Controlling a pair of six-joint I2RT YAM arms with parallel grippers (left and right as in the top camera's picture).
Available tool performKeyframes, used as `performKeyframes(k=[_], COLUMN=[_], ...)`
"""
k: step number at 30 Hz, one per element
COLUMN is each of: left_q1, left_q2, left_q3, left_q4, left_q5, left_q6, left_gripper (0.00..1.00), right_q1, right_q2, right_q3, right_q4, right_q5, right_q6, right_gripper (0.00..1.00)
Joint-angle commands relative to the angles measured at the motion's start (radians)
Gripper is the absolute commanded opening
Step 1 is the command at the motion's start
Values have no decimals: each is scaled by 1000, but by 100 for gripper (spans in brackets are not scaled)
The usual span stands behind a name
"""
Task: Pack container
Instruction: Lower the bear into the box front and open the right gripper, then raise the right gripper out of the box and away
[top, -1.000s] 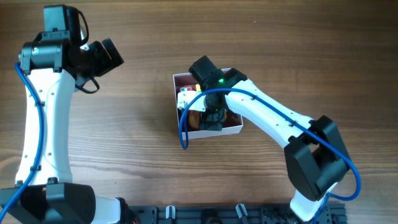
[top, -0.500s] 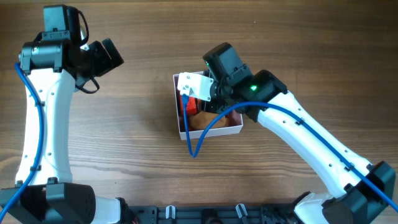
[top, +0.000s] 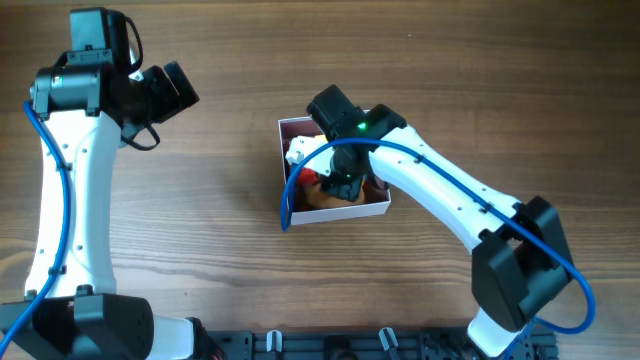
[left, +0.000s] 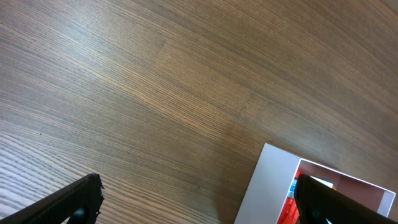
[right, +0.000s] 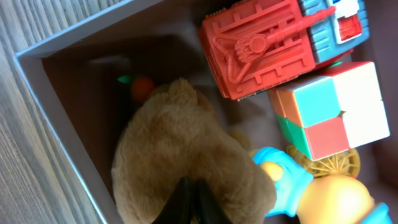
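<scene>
The container (top: 284, 160) is a small white-walled box with a dusty-pink inside, standing at the table's middle. It holds a brown plush toy (right: 180, 143), a red toy truck (right: 261, 46), a colour cube (right: 329, 109) and a blue-and-yellow figure (right: 286, 177). My right gripper (right: 191, 198) reaches down into the box, shut, its tips pressed together against the top of the plush with nothing between them. From overhead the right gripper (top: 340, 185) covers much of the box. My left gripper (top: 175, 85) hangs open, far to the left of the container (left: 267, 186), holding nothing.
A small orange-and-green piece (right: 142, 87) lies in the box corner beside the plush. Bare wooden table (top: 220, 230) surrounds the box. A blue cable (top: 290, 200) from the right arm loops over the box's left wall.
The right arm lifted back over the box's far side, then came down into the box again. Its jaws went from open to shut. The left arm stayed still.
</scene>
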Motion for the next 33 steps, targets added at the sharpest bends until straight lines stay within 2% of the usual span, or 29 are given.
performKeyframes(k=[1, 4, 8, 14, 22, 27, 28, 30, 32, 33], left_q1=[-3, -3, -3, -3, -3, -3, -3, -3, -3, -3], left_q2=[4, 4, 4, 4, 4, 4, 4, 4, 4, 4], left_q3=[3, 3, 3, 3, 3, 3, 3, 3, 3, 3], left_q4=[3, 3, 3, 3, 3, 4, 5, 7, 7, 7], left_q5=[12, 12, 12, 12, 12, 12, 11, 12, 11, 11], left_q6=[-13, -13, -13, -13, -13, -13, -13, -13, -13, -13], left_gripper=[100, 100, 100, 100, 100, 100, 100, 100, 100, 100], right_q1=[-10, -38, -74, -80, -79, -95, -107, -153, -211, -240], right_q2=[90, 149, 213, 190, 21, -154, -192, -266, -316, -332], right_q3=[0, -19, -29, -16, 85, 93, 93, 93, 93, 93], right_q4=[-5, 5, 5, 12, 4, 126, 153, 197, 210, 211], right_q5=[68, 153, 166, 166, 159, 159, 158, 159, 158, 159], right_q6=[22, 79, 151, 161, 182, 333, 371, 464, 534, 556], right_gripper=[5, 5, 4, 4, 4, 5, 6, 19, 26, 37])
